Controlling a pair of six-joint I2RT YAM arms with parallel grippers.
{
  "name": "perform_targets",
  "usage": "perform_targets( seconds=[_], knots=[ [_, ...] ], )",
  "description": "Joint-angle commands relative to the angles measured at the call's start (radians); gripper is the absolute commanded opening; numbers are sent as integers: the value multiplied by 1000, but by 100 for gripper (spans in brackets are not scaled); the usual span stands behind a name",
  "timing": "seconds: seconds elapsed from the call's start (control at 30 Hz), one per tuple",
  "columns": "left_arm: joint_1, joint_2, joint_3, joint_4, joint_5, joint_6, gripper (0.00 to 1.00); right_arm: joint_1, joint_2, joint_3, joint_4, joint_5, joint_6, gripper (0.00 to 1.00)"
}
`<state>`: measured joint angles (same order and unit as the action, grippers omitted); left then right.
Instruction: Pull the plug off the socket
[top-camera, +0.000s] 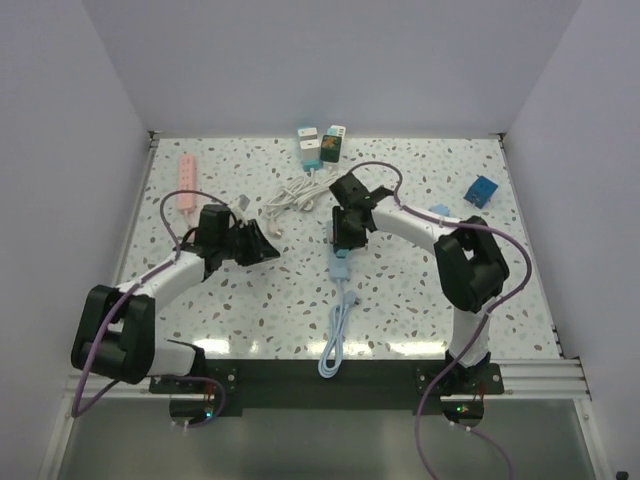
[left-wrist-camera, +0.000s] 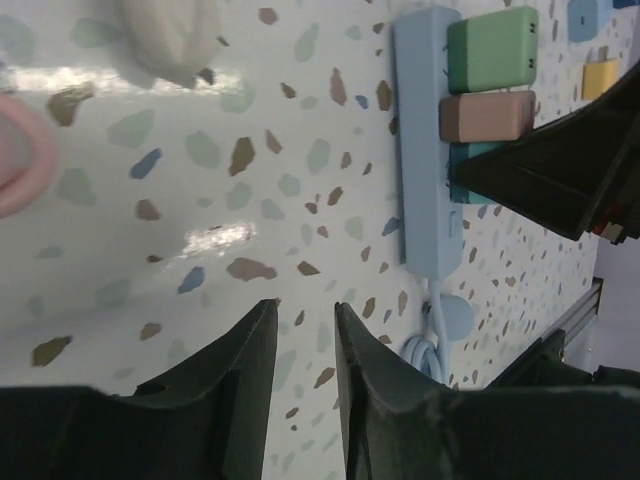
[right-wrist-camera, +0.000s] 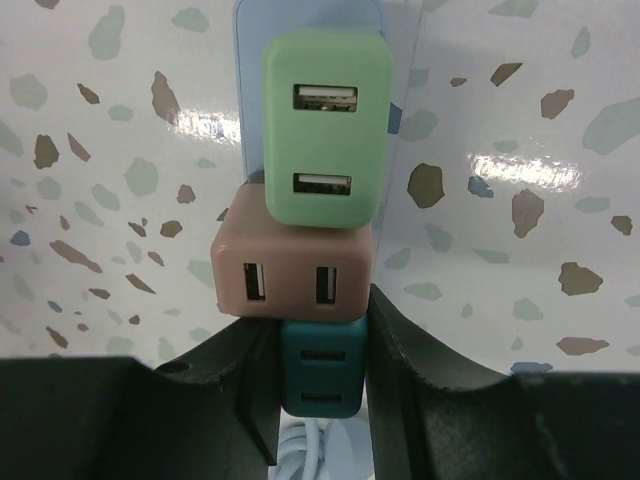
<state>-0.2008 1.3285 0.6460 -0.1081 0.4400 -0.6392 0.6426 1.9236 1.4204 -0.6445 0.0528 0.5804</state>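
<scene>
A light-blue power strip (top-camera: 341, 262) lies mid-table; it also shows in the left wrist view (left-wrist-camera: 425, 150) and the right wrist view (right-wrist-camera: 300, 15). Three plugs sit in a row on it: green (right-wrist-camera: 327, 130), pink (right-wrist-camera: 290, 272) and teal (right-wrist-camera: 322, 375). My right gripper (top-camera: 340, 240) (right-wrist-camera: 320, 320) stands over the strip, its fingers pressed on both sides of the teal plug (left-wrist-camera: 462, 160). My left gripper (top-camera: 270, 250) (left-wrist-camera: 305, 310) hovers to the strip's left, empty, its jaws a narrow gap apart.
The strip's coiled blue cable (top-camera: 335, 340) runs toward the near edge. A pink power strip (top-camera: 186, 185) lies at the far left, a white cable (top-camera: 295, 195) and two chargers (top-camera: 320, 145) at the back, and a blue block (top-camera: 482, 190) at the right.
</scene>
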Motion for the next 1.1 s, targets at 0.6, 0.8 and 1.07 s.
perform_targets(
  seconds=[0.6,0.8,1.07],
  knots=[
    [-321,262,70,535,131,-2,58,-98,-133,-80,229,-375,222,0],
    [-341,299,90,481,37,39,61,-98,-169,-100,252,-387,222,0],
    [-371,297,122,429,-87,32,65,-98,-186,-121,278,-413,223,0]
  ],
)
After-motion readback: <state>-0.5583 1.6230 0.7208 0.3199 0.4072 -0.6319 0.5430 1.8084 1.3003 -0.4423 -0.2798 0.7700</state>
